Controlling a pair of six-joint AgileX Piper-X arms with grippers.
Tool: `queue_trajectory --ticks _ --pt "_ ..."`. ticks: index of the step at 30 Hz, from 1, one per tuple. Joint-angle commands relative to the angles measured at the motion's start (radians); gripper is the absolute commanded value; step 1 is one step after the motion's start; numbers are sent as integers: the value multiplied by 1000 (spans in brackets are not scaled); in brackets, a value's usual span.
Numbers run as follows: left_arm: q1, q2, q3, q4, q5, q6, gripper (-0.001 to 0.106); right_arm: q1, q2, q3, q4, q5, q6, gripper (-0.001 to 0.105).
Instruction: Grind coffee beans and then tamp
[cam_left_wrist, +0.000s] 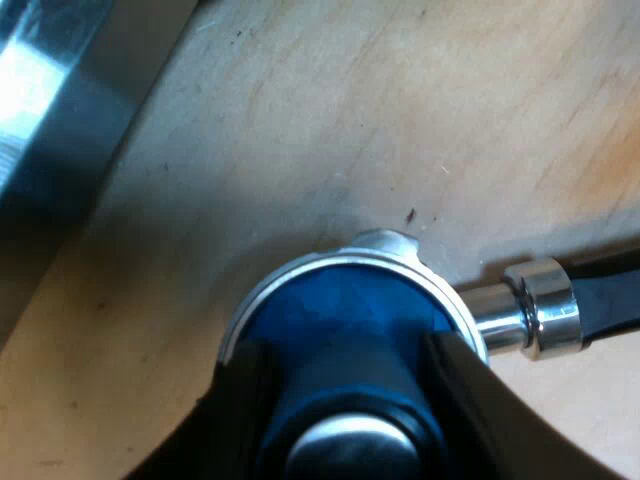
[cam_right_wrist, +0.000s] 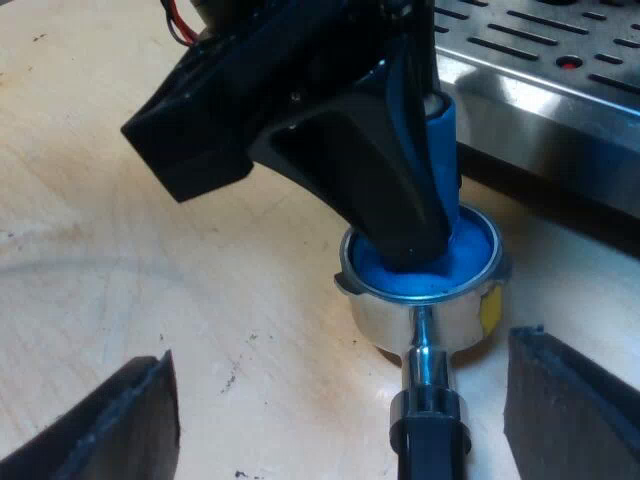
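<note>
The metal holder (cam_left_wrist: 300, 268) rests on the wooden table with a blue tamper (cam_left_wrist: 340, 310) standing in its basket. My left gripper (cam_left_wrist: 345, 350) is shut on the tamper, one black finger pressed against each side of its stem. From the right wrist view, that left gripper (cam_right_wrist: 410, 220) reaches down onto the tamper (cam_right_wrist: 470, 245) inside the holder (cam_right_wrist: 400, 320). My right gripper (cam_right_wrist: 340, 400) is open, its fingers spread wide on either side of the holder's dark handle (cam_right_wrist: 432, 440) without touching it.
The espresso machine's steel drip tray (cam_right_wrist: 560, 70) with its slotted grille stands just beyond the holder. A steel edge of the machine (cam_left_wrist: 50, 100) runs close by the tamper. Bare wooden table (cam_right_wrist: 150, 250) surrounds the holder.
</note>
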Motion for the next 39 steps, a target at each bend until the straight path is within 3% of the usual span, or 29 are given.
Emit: queue_trajectory --ticks 1,6,29,32,39 --pt "-8 83 62 124 -40 0 0 -1 -4 0 -7 -2 -1 69" --pt "-8 64 35 157 -47 0 0 -1 -4 0 -7 -2 -1 69" --pt "-3 -257 -61 164 -56 0 0 -1 -4 -2 -81 -2 -20 69" --pt "29 -284 -61 189 -56 -16 0 -1 -4 -2 -94 -2 -21 69" --pt "212 -307 -61 351 -70 1 0 -1 -4 -2 -90 -2 -21 69"
